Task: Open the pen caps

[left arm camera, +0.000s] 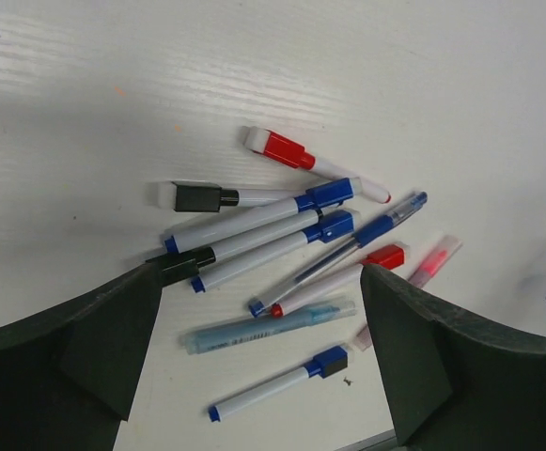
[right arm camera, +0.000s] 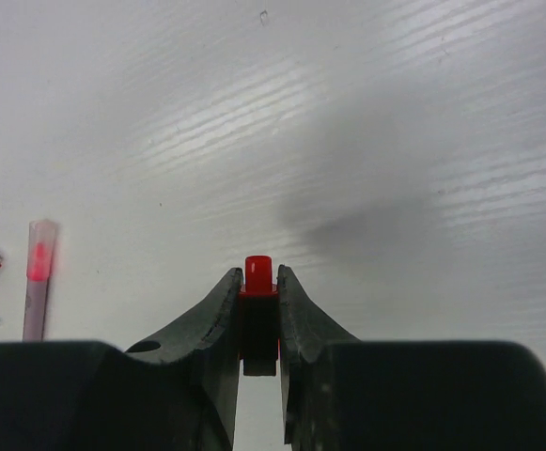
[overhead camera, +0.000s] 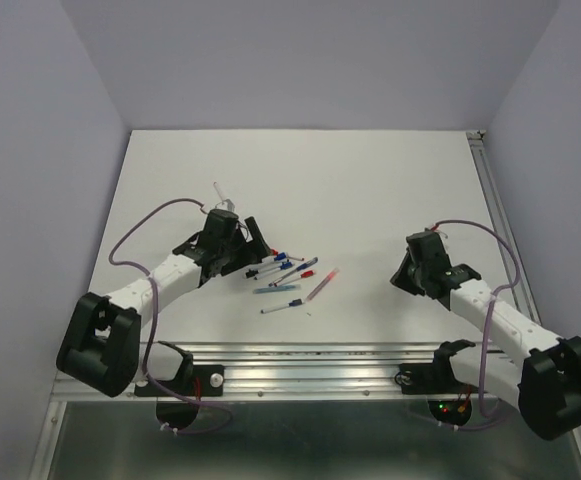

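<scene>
Several capped pens lie in a loose pile [overhead camera: 288, 275] on the white table. In the left wrist view I see blue caps [left arm camera: 329, 193], a black cap [left arm camera: 197, 197], red caps [left arm camera: 287, 148], and a short blue-capped marker [left arm camera: 329, 361] lying alone nearest the fingers. My left gripper [left arm camera: 261, 282] is open and empty, hovering over the pile with its fingers [left arm camera: 113, 319] spread wide; it also shows in the top view [overhead camera: 238, 240]. My right gripper [right arm camera: 258, 287] is shut on a short red pen cap [right arm camera: 258, 272], off to the right of the pile [overhead camera: 410, 265], above bare table.
A light blue highlighter [left arm camera: 268, 326] and a pink highlighter [left arm camera: 429, 263] lie among the pens; the pink one also shows in the right wrist view [right arm camera: 38, 272]. An aluminium rail [overhead camera: 320, 355] runs along the near table edge. Purple walls enclose the table.
</scene>
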Robot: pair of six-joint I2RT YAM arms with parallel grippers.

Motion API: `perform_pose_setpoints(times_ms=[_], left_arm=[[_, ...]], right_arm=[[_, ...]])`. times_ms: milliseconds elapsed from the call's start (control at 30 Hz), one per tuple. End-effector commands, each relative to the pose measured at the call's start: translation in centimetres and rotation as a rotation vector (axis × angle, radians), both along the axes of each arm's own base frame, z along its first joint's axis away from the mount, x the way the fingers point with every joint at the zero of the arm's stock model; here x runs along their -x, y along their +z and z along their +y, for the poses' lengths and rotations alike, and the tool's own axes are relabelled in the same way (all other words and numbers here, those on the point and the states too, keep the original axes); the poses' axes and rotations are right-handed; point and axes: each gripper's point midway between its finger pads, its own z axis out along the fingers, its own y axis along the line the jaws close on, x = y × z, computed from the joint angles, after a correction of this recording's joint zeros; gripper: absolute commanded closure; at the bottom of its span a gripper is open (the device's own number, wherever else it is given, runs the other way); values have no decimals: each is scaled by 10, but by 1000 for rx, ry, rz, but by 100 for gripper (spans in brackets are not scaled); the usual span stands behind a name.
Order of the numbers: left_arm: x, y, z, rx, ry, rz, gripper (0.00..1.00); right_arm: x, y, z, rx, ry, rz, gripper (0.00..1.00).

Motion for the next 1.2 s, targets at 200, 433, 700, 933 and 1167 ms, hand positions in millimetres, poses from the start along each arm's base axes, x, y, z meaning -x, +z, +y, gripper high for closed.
perform_pose_setpoints(times_ms=[200, 433, 700, 933, 1167], left_arm=[[1, 41, 24, -14, 112, -139, 1], [0, 35, 26, -30, 120, -123, 1], [-3, 36, 23, -28, 118, -122, 1], [-7, 33, 21, -46, 102, -111, 1], [-8, 25, 18, -55, 73, -87, 1]], right_arm=[[-105, 42, 67, -100, 289, -175, 85], [-187, 37, 101, -85, 379, -173, 85], [-260, 5, 106, 41, 362, -121, 83], [-287, -28, 99, 137, 343, -66, 79], [-283, -37, 96, 141, 325, -43, 63]])
